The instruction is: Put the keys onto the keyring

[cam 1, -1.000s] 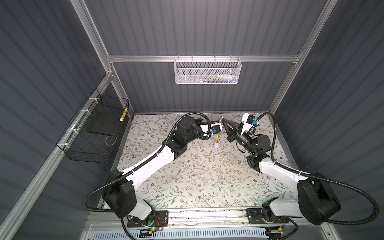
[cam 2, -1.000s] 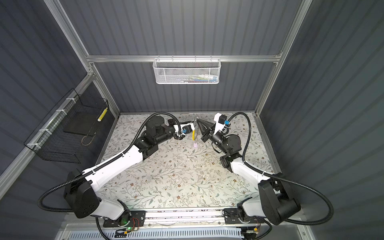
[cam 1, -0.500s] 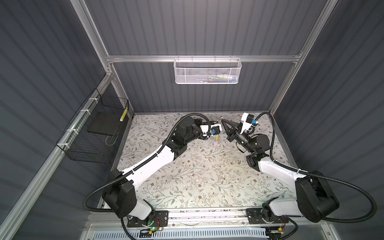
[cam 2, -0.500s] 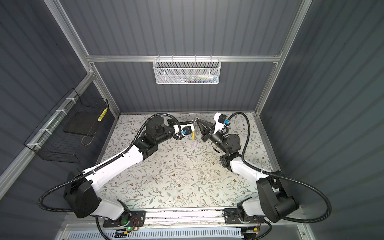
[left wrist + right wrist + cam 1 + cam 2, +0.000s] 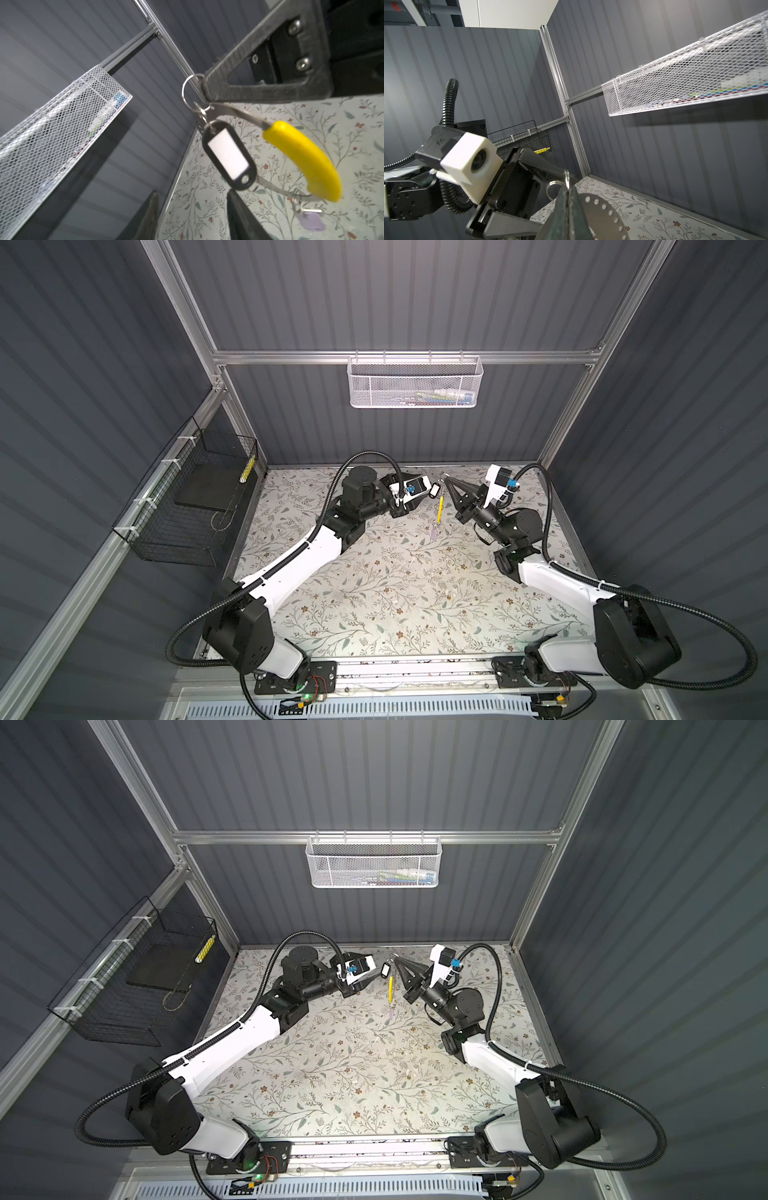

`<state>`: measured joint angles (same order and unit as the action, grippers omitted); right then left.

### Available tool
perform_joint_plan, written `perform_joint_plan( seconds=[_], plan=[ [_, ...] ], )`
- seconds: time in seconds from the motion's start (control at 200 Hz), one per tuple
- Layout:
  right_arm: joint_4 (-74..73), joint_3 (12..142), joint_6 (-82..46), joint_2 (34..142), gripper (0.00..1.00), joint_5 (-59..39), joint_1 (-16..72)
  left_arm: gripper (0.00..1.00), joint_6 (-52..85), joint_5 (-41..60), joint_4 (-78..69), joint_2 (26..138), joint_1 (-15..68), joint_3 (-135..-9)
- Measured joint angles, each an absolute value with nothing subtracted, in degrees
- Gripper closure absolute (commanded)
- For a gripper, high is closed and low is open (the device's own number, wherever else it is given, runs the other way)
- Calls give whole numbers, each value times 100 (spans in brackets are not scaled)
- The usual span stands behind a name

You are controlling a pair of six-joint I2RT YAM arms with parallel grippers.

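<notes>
My right gripper (image 5: 445,478) (image 5: 568,188) is shut on the top of the keyring (image 5: 233,110), a thin grey metal hoop with a yellow tag (image 5: 440,502) (image 5: 303,160), and holds it above the table. The black-rimmed tag with the white centre (image 5: 434,489) (image 5: 385,970) (image 5: 228,154) hangs from small split rings at the hoop's top. The key with the lilac tag (image 5: 310,221) (image 5: 434,533) dangles at the hoop's bottom. My left gripper (image 5: 374,969) (image 5: 192,194) stands open just left of the black-rimmed tag, with nothing between its fingers.
A white mesh basket (image 5: 415,383) hangs on the back wall above both grippers. A black wire basket (image 5: 187,506) is fixed to the left wall. The floral table mat (image 5: 395,593) spreads below, with aluminium frame posts at the back corners.
My left gripper has opened and let go near the top of the keyring. The black-rimmed tag now hangs free from the ring. The right gripper has kept its hold.
</notes>
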<state>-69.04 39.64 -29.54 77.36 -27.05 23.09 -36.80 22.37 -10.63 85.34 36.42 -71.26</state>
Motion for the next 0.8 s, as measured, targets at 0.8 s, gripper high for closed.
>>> perform_joint_plan(
  seconds=[0.8],
  plan=[
    [-6899,3964,-2932,7736,100,-2860,2263,78,-1538,3205,-1916,8875,3642,-7303]
  ],
)
